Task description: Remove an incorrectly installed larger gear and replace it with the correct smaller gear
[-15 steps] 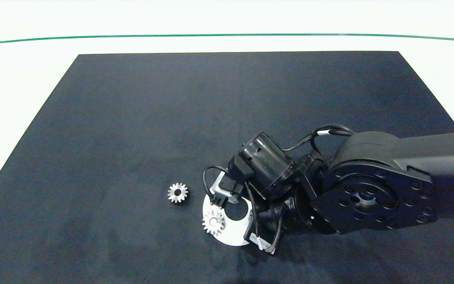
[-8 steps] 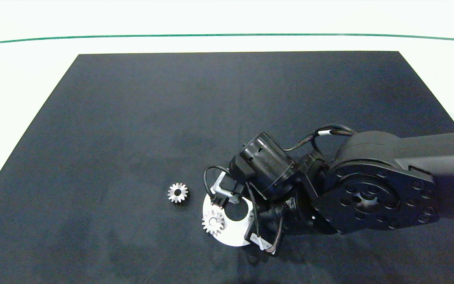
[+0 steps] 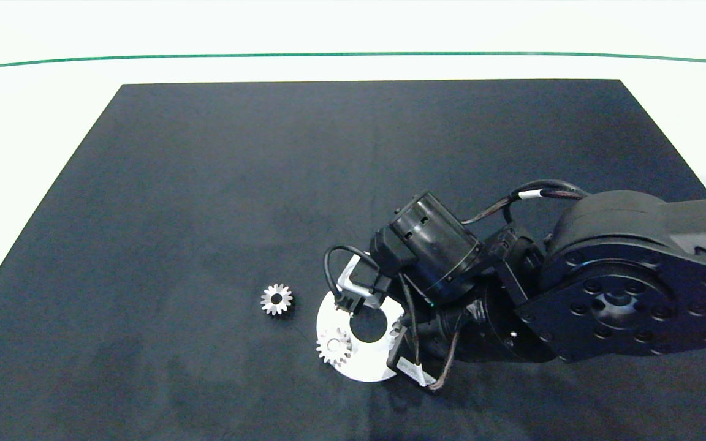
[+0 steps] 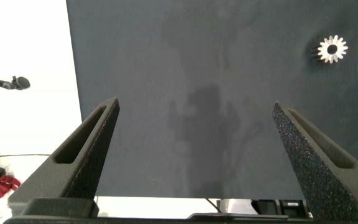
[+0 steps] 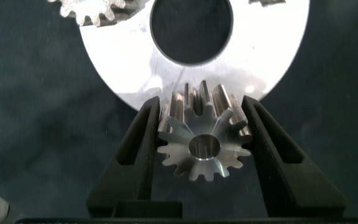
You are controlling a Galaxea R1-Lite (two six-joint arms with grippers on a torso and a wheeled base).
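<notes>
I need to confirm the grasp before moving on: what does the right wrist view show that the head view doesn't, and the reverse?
Only the right wrist view shows the right pincer shut on the larger gear, tipped on its side. Only the head view shows the loose smaller gear alone on the black mat. Both show the white disc with its round hole and two gears at its rim.

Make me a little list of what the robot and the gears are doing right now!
Right gripper: shut on the big gear, held just off the edge of the round white plate.
Left gripper: open, holding nothing, above the black mat.
On the plate: two gears beside the big round hole.
Off the plate: another small gear, lying alone on the mat.
Swap: small gear not put in yet.
</notes>
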